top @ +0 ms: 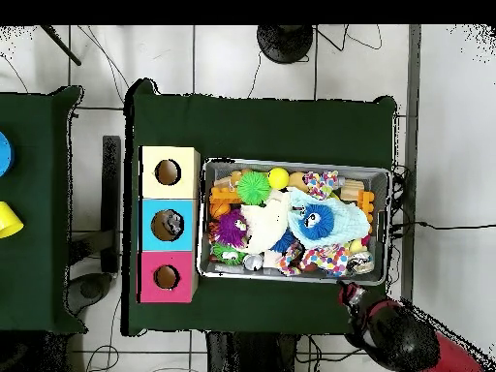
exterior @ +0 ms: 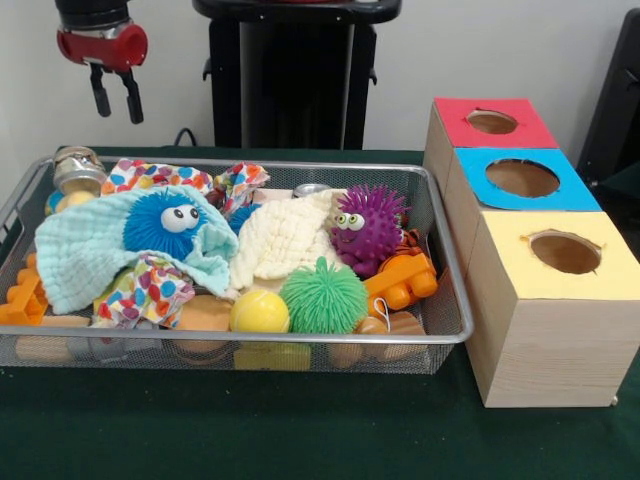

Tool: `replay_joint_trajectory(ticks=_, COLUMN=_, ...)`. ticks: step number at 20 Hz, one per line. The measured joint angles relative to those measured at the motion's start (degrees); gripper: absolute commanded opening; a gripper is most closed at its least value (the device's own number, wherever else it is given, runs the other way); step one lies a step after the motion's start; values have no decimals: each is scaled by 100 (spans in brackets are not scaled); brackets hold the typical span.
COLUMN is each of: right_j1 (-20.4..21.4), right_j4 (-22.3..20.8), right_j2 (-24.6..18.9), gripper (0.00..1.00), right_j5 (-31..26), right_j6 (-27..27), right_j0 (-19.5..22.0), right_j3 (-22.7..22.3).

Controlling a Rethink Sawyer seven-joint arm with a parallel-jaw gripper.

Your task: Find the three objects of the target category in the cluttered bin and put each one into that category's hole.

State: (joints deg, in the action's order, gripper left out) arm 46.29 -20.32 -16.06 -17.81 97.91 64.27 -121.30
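Nearest us in the wire bin (exterior: 452, 300) we see a yellow ball (exterior: 260, 312) beside a green spiky ball (exterior: 323, 297), with a purple spiky ball (exterior: 368, 226) and a blue fuzzy ball (exterior: 165, 223) on cloths behind them. To the side stand the yellow (exterior: 565, 252), blue (exterior: 522, 178) and red (exterior: 492, 122) holes. Farthest back, our gripper (exterior: 116, 98) hangs above the bin's corner, fingers slightly apart, empty.

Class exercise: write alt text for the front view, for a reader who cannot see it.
A wire mesh bin on a green table holds spiky toy balls, cloths and blocks. The open gripper hangs above its left end. Three wooden boxes with red, blue and yellow holed tops stand to the right.
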Motion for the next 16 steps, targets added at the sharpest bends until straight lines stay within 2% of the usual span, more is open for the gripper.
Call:
replay_joint_trajectory(ticks=7, right_j1=-1, right_j4=-2, right_j2=-61, gripper=100, right_j5=-215, right_j6=0, right_j0=88, right_j3=227)
replay_joint_trajectory(ticks=16, right_j1=-108, right_j4=-6, right_j2=-71, gripper=100, right_j5=-462, right_j6=0, right_j0=90, right_j3=778)
